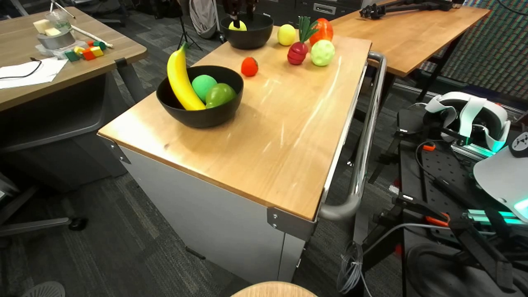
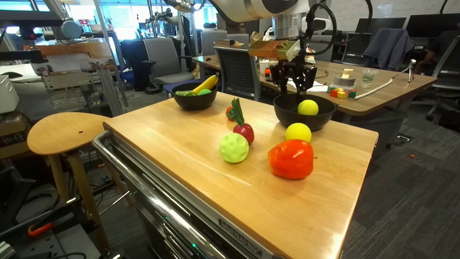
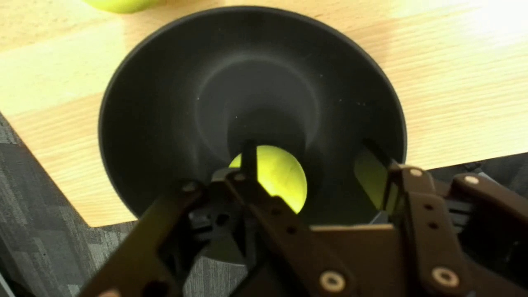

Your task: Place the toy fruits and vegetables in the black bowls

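A yellow ball [image 2: 308,107] rested inside a black bowl [image 2: 305,123] beneath a gripper [image 3: 308,144], whose fingers hung parted; whether either brushed the ball could not be told. Just beside the bowl, on a wooden worktop [image 1: 247,156], sat a second yellow ball [image 2: 298,132], while a radish [image 2: 244,133], a pale green ball [image 2: 234,148] and a red pepper [image 2: 291,160] lay farther from the bowl. A small red toy [image 1: 249,67] stood between the bowl and a second bowl [image 1: 206,119], which held a banana [image 1: 180,81], a green ball [image 1: 203,86] and a dark green fruit [image 1: 221,95]. Past the bowl in an exterior view, a table [image 2: 381,96] bore colored blocks [image 2: 341,94].
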`<state>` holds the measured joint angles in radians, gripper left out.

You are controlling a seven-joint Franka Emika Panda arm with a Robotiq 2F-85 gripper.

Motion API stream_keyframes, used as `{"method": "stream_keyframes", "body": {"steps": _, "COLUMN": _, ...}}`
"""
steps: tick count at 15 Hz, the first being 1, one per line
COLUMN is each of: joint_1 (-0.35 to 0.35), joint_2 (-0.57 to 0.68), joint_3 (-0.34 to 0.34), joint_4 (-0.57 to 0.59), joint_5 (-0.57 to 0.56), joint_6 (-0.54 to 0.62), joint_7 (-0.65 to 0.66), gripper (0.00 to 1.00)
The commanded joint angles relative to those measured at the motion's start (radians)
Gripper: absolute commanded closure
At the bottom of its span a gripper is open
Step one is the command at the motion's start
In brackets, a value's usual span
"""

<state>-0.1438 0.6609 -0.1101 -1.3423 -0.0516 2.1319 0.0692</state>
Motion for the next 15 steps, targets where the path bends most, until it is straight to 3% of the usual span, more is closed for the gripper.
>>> {"method": "stream_keyframes", "body": {"steps": 1, "joint_1": -0.003, "joint_2": 0.011, "joint_3": 0.015, "joint_4": 0.037, "joint_5": 0.033, "joint_6": -0.025, "joint_7": 0.0, "gripper": 0.38}}
{"method": "stream_keyframes", "body": {"steps": 7, "joint_1": 0.005, "joint_2": 0.005, "joint_3": 0.02, "joint_4": 0.04, "joint_5": 0.037, "joint_6": -0.023, "joint_7": 0.004, "gripper": 0.05}}
{"method": "stream_keyframes", "body": {"steps": 9, "joint_1": 0.008, "joint_2": 0.005, "joint_3": 0.022, "joint_4": 0.045, "joint_5": 0.037, "joint_6": -0.026, "joint_7": 0.007, "gripper": 0.01}}
{"method": "stream_keyframes", "body": {"steps": 13, "joint_1": 0.013, "joint_2": 0.024, "joint_3": 0.023, "joint_4": 0.062, "joint_5": 0.041, "joint_6": -0.035, "joint_7": 0.019, "gripper": 0.2}}
{"method": "stream_keyframes", "body": {"steps": 15, "joint_1": 0.017, "joint_2": 0.038, "joint_3": 0.026, "joint_4": 0.072, "joint_5": 0.041, "joint_6": -0.047, "joint_7": 0.028, "gripper": 0.44}}
